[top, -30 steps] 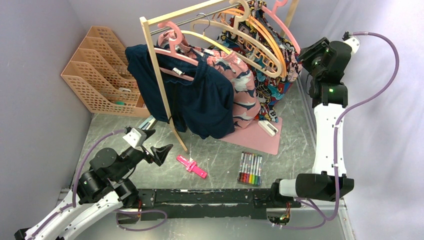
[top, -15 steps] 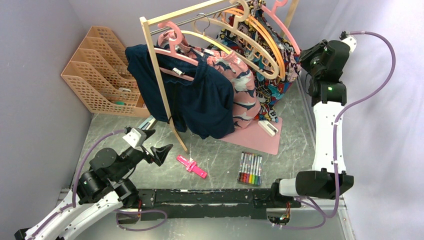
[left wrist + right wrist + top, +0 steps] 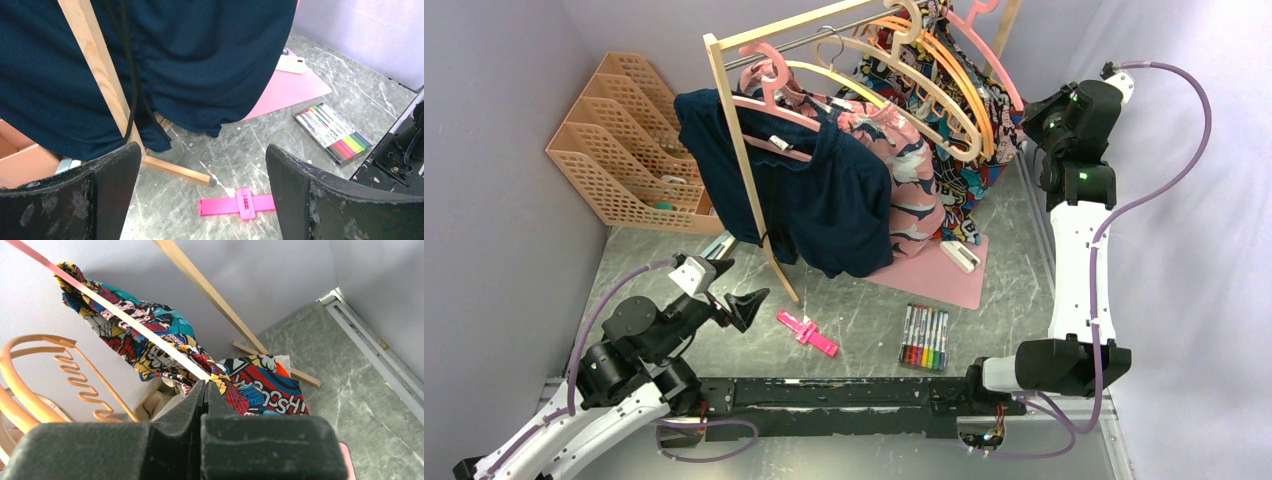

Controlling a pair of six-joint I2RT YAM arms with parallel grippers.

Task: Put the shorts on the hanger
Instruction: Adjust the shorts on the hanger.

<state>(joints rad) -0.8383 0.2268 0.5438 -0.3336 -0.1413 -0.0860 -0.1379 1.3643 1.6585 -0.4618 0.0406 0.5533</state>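
Note:
The comic-print shorts (image 3: 969,185) (image 3: 260,385) hang at the right end of the wooden rack, draped over the thin bar of the pale-pink hanger (image 3: 994,60) (image 3: 115,310). My right gripper (image 3: 205,384) (image 3: 1027,125) is raised beside them. It is shut, its tips pinched on the fabric edge where the shorts cross the hanger bar. My left gripper (image 3: 749,300) (image 3: 200,150) hovers well above the table at the near left, wide open and holding nothing, with a pink clip (image 3: 240,205) below it.
The wooden rack (image 3: 744,150) also carries a navy garment (image 3: 824,200), a pink patterned garment (image 3: 914,180), and orange hangers (image 3: 944,90). Peach file trays (image 3: 614,140) stand at the back left. A pink mat (image 3: 934,265) and a marker set (image 3: 924,338) lie on the table.
The right gripper's jaws have closed and the right wrist has shifted slightly left, toward the shorts. The left arm has not moved.

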